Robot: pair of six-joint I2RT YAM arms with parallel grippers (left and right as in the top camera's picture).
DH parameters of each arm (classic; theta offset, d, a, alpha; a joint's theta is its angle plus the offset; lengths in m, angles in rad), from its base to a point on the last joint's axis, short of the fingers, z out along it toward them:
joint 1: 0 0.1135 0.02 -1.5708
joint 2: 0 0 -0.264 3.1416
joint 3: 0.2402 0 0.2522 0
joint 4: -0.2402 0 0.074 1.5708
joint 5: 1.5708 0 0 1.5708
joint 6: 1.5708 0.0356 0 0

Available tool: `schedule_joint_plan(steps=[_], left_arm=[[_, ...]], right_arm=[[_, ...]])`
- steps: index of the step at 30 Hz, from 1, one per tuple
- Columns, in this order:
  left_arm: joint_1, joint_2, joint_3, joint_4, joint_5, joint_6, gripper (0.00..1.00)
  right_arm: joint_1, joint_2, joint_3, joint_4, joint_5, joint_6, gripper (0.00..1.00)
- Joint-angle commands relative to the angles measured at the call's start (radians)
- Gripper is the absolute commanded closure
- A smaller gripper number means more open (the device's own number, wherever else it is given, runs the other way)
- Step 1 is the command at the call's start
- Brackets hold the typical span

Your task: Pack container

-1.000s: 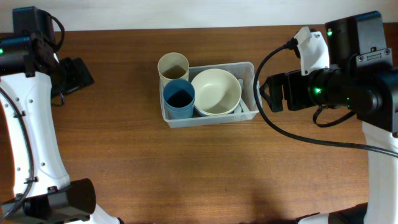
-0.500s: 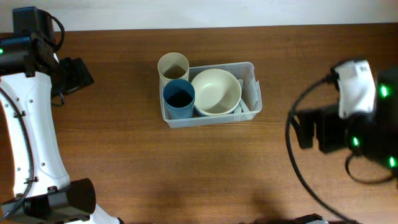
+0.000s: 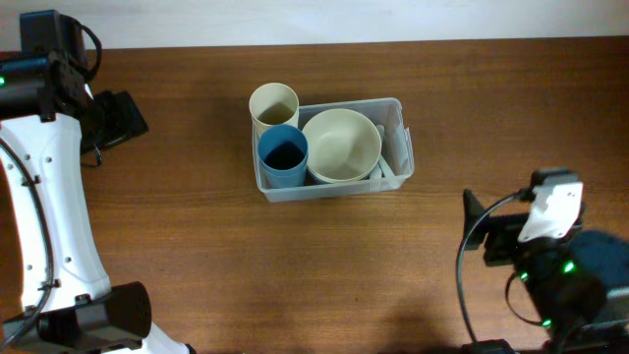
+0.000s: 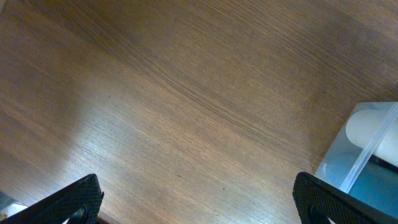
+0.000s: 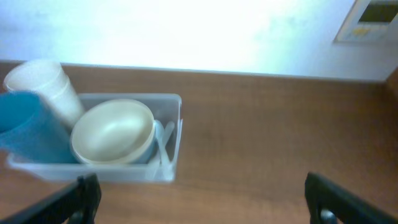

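clear rectangular plastic container (image 3: 397,106) holds cream round bowl (image 3: 341,145), blue cup (image 3: 283,152), cream cup (image 3: 273,103); white utensils (image 5: 163,140) clearest from right wrist. left gripper (image 4: 196,202) and right gripper (image 5: 205,196) gape, empty.

The brown wood-grain tabletop (image 3: 324,265) carries one thing directly: a clear rectangular plastic bin (image 3: 397,147) with rounded corners, standing flat. It sits well apart from the left claw (image 3: 126,116), and ahead and to the left of the right claw (image 5: 208,200) in that claw's view.

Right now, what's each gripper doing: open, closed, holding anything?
Left gripper: open, empty, above the brown wooden table.
Right gripper: open, empty, clear of the translucent plastic rectangular container.
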Motion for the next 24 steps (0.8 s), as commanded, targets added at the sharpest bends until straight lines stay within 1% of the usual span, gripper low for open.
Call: schedule_joint_plan(steps=[1, 6, 9, 12, 15, 18, 21, 24], left_arm=[[0.003, -0.024, 0.016, -0.001, -0.010, -0.010, 0.00], [0.003, -0.024, 0.016, -0.001, -0.010, -0.010, 0.00], [0.003, -0.024, 0.016, -0.001, -0.010, -0.010, 0.00], [0.003, -0.025, 0.016, -0.001, -0.010, -0.010, 0.00], [0.003, -0.024, 0.016, -0.001, -0.010, -0.010, 0.00], [0.003, -0.024, 0.016, -0.001, -0.010, -0.010, 0.00], [0.003, -0.025, 0.016, -0.001, -0.010, -0.010, 0.00], [0.003, -0.024, 0.016, -0.001, -0.010, -0.010, 0.00]], right_arm=[[-0.008, -0.137, -0.225, 0.150, 0.014, -0.048, 0.01], [-0.008, -0.328, -0.560, 0.515, 0.014, -0.055, 0.01], [-0.009, -0.396, -0.703, 0.670, 0.014, -0.055, 0.01], [-0.009, -0.447, -0.799, 0.760, 0.014, -0.055, 0.01], [-0.008, -0.499, -0.870, 0.811, 0.014, -0.055, 0.01], [-0.012, -0.550, -0.911, 0.814, 0.014, -0.055, 0.01], [-0.037, -0.589, -0.936, 0.814, 0.005, -0.055, 0.01], [-0.077, -0.588, -0.941, 0.813, -0.028, -0.055, 0.01]])
